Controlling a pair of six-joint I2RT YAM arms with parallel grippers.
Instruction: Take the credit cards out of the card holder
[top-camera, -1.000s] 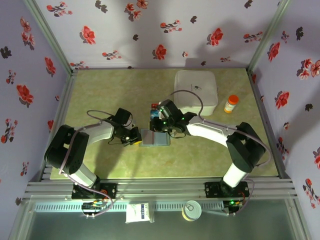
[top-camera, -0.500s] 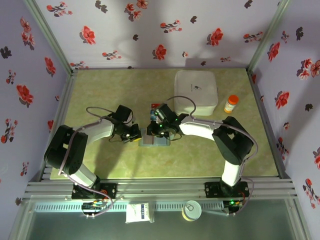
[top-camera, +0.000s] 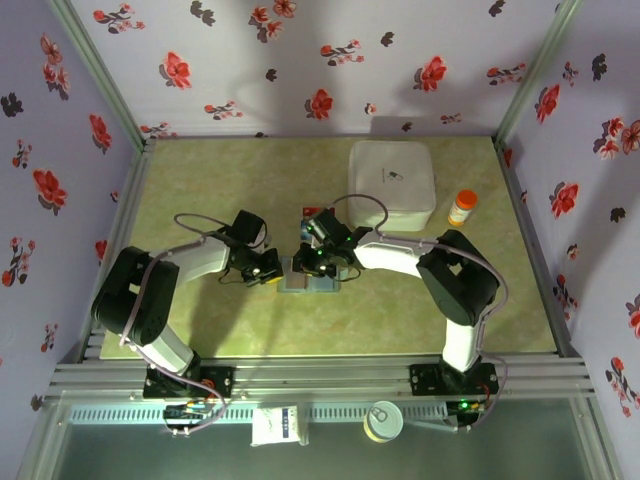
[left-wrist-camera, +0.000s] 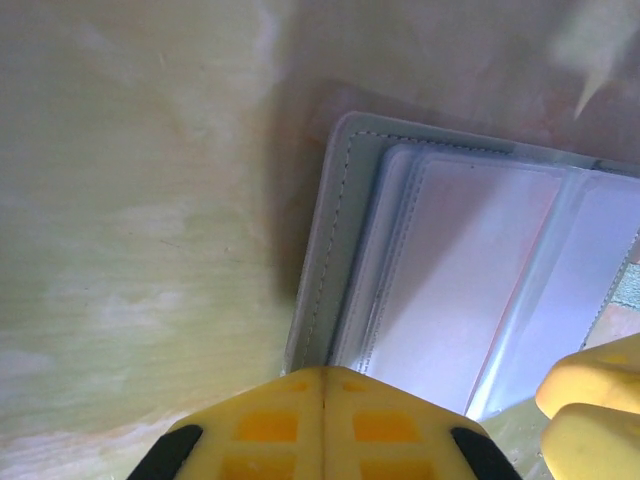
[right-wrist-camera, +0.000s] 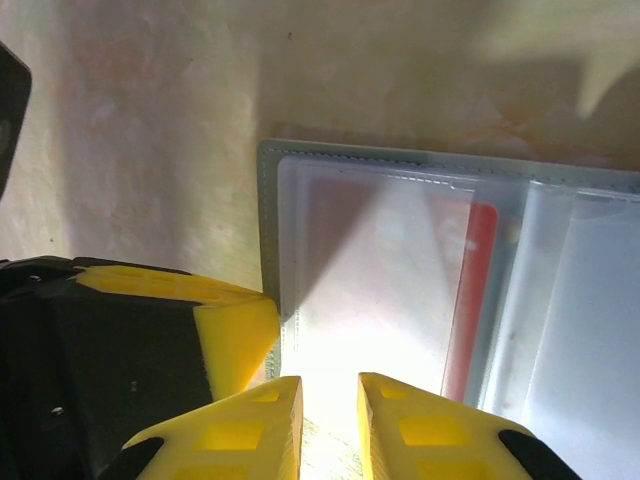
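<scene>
The card holder (top-camera: 310, 279) lies open on the green table between my two grippers. In the left wrist view its grey stitched edge (left-wrist-camera: 335, 250) and clear inner sleeves show. My left gripper (left-wrist-camera: 323, 372) is shut, its tips together at the holder's near left edge. My right gripper (right-wrist-camera: 330, 385) hovers low over the left panel (right-wrist-camera: 380, 260), jaws a little apart with nothing between them. A red credit card (right-wrist-camera: 472, 290) sits in a clear sleeve near the fold. The left gripper's yellow finger (right-wrist-camera: 238, 335) touches the holder's edge.
A big white square box (top-camera: 392, 182) stands at the back right, with an orange pill bottle (top-camera: 462, 207) beside it. A small blue and red thing (top-camera: 306, 214) lies just behind the right wrist. Flowered walls close in the table on three sides.
The right gripper has come down over the open holder and its jaws have parted slightly. The right elbow has swung leftward. The left gripper has stayed shut at the holder's edge.
</scene>
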